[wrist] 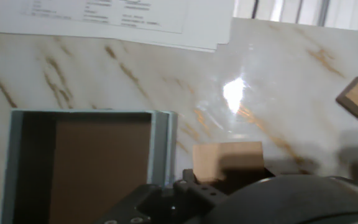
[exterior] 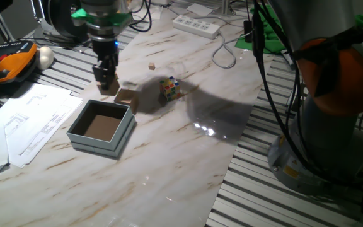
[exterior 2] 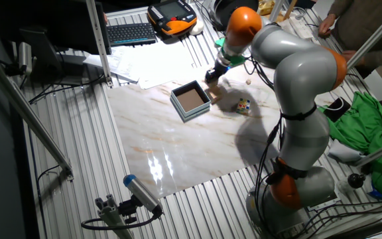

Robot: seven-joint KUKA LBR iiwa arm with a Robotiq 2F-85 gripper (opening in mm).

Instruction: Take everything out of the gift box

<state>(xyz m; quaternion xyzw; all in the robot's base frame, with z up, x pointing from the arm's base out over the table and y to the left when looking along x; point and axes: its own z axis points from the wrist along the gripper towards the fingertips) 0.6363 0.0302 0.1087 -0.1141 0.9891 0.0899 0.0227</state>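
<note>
The grey-blue gift box (exterior: 80, 133) stands open and shows only its brown floor; it also shows in the other fixed view (exterior 2: 181, 106) and the hand view (wrist: 163, 143). My gripper (exterior: 106, 77) is just beyond the box's far edge, shut on a tan wooden block (exterior: 109, 85), low over the table. The hand view shows this block (wrist: 227, 163) right of the box. A second wooden block (exterior: 126, 99) lies on the table by the box's far right corner. The multicoloured puzzle cube (exterior: 170, 87) stands on the table further right.
A tiny tan cube (exterior: 151, 65) lies behind the puzzle cube. White paper sheets (exterior: 27, 123) lie left of the box. A white power strip (exterior: 197, 25) and cables sit at the back. A keyboard and an orange-black pendant (exterior: 8, 63) are at the far left.
</note>
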